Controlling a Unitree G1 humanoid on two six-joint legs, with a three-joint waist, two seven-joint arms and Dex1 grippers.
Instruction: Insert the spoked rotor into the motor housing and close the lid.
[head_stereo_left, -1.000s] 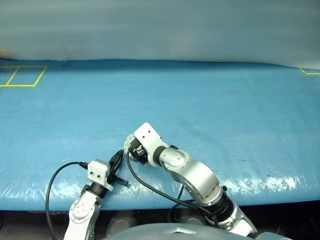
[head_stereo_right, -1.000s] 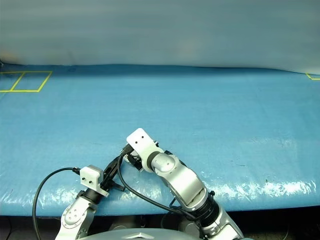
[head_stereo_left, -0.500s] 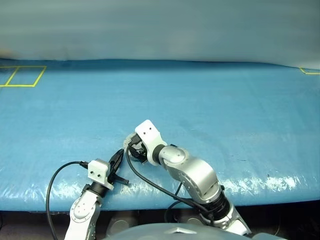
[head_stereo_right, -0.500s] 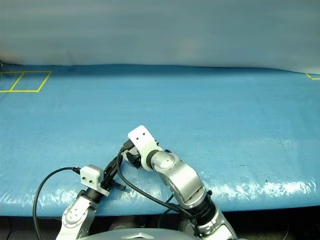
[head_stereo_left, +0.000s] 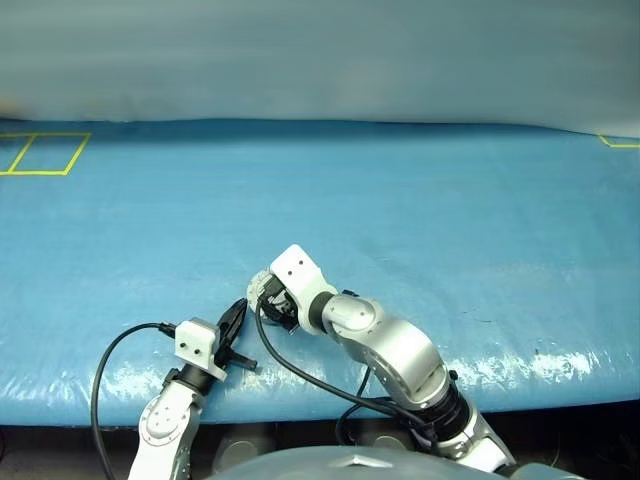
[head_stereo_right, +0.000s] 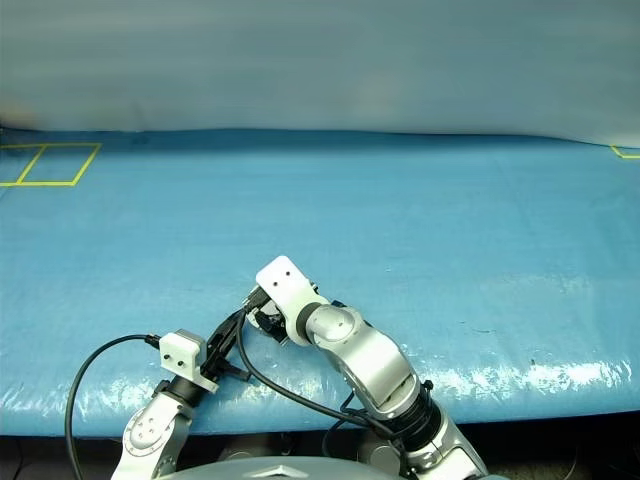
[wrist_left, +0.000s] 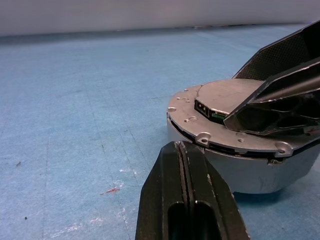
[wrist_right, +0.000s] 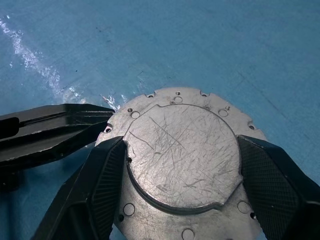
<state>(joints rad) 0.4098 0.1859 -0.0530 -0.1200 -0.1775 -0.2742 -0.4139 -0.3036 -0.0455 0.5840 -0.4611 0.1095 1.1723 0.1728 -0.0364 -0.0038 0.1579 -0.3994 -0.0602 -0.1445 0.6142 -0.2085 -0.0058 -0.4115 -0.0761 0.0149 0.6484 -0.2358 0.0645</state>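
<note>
The motor housing rests on the blue table cover near the front edge, with the lid lying flat on top, plain scratched silver face up and rim dots showing. My right gripper comes down over it, one black finger on each side of the lid's raised centre, touching its edges. My left gripper is shut with nothing in it, its tip just short of the housing's side on the left. The spoked rotor is hidden.
The blue cover stretches wide behind and to both sides. Yellow tape squares mark its far left corner and a yellow mark its far right. The table's front edge runs just behind my left wrist.
</note>
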